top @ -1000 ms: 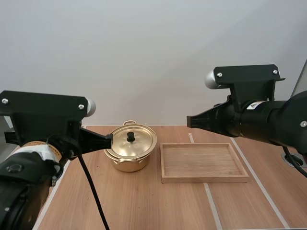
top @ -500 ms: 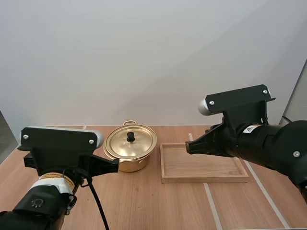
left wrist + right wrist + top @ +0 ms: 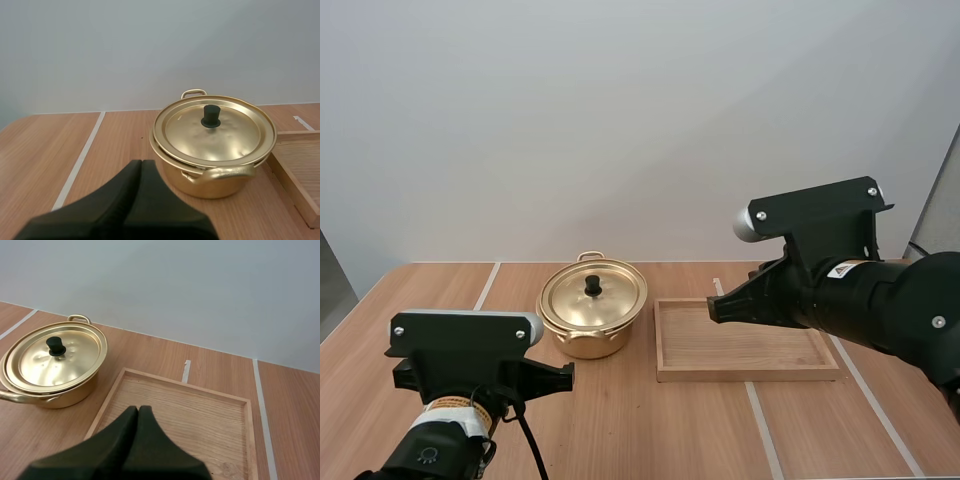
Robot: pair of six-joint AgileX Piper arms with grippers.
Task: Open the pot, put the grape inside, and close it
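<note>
Glossy golden metal pot (image 3: 592,319), matt wooden tray (image 3: 745,340) and table (image 3: 650,430)

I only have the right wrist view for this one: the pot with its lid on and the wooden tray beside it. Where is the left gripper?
Observer: In the high view the left gripper is low over the near part of the table, in front of the pot and apart from it.
Operator: Open or shut?
Observer: Shut on nothing. In the left wrist view its fingers lie together as one dark wedge, pointing toward the pot.
Operator: And how does my right arm sit?
Observer: The high view shows the right gripper raised well above the table, its tip toward the end of the tray nearest the pot.
</note>
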